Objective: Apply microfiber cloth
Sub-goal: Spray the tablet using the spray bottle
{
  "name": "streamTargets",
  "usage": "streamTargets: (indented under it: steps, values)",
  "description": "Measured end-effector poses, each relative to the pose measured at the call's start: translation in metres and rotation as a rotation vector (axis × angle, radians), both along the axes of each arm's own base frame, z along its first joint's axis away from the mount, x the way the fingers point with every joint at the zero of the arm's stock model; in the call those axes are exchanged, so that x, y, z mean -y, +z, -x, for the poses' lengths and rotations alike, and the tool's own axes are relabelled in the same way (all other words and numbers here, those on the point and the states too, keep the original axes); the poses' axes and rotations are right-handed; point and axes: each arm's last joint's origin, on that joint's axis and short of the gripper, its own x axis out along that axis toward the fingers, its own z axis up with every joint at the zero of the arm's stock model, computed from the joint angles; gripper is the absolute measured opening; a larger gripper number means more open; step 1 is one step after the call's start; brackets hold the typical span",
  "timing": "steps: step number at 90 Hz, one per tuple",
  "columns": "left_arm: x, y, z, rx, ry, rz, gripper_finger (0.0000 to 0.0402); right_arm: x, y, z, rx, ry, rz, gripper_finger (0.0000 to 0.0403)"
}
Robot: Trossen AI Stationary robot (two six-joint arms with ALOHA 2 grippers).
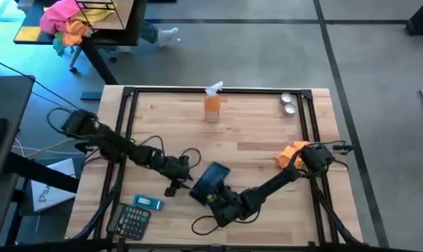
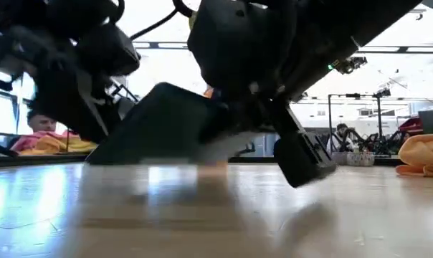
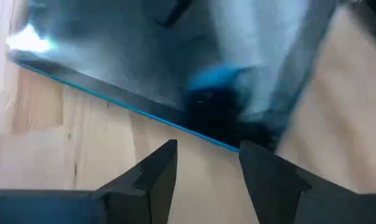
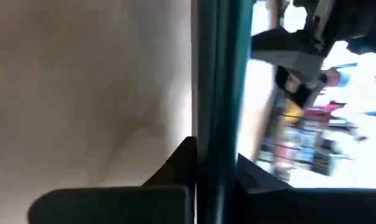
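- Wooden table [image 1: 253,140] is seen bearing everything; the microfiber cloth [image 1: 293,155] lies bunched at its 3 o'clock edge, untouched.
- Phone [image 1: 210,182], near 6 o'clock, is held tilted up on edge, clamped by the right gripper [image 1: 213,199].
- Left gripper [image 1: 180,183] is poised at the phone's 9 o'clock side, fingers [image 3: 160,171] parted, empty.
- Judged step: phone being presented; fetching the cloth is called for next.

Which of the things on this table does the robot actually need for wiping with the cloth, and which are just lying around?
In use:
microfiber cloth, bunched at the right edge
black phone, tilted, gripped by the right hand
left hand, open beside the phone

Lying about:
orange spray bottle
calculator
two small metal cups
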Motion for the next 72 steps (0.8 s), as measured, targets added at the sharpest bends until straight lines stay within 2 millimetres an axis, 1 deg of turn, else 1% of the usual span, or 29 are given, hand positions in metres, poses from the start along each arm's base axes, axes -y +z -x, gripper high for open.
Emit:
streamTargets:
  steps: [8,13,24,34,40,50,62,72]
  values:
    - [-0.012,0.017,0.009,0.039,0.039,0.15,0.0157,0.0,0.009,-0.003,-0.013,0.008,0.187,0.0003]
    - [-0.022,0.024,0.015,0.043,0.115,0.248,0.0157,0.0,0.016,-0.005,-0.029,0.02,0.268,0.0003]
    - [-0.043,0.026,0.024,0.025,0.34,0.496,0.0162,-0.004,0.029,-0.011,-0.056,0.076,0.362,0.0002]
    - [-0.048,0.025,0.028,0.0,0.372,0.653,0.0171,-0.009,0.041,-0.018,-0.04,0.12,0.42,0.0001]
    - [-0.046,0.026,0.028,-0.001,0.365,0.715,0.0175,-0.01,0.048,-0.022,-0.026,0.144,0.443,0.0001]
    - [-0.042,0.037,0.025,0.084,0.311,0.776,0.0181,-0.012,0.055,-0.026,0.005,0.182,0.447,0.0001]
    - [-0.037,0.042,0.025,0.131,0.274,0.789,0.0181,-0.01,0.058,-0.028,0.023,0.18,0.448,0.0001]
    - [-0.037,0.042,0.025,0.147,0.311,0.779,0.0172,-0.007,0.059,-0.03,0.032,0.178,0.44,0.0001]
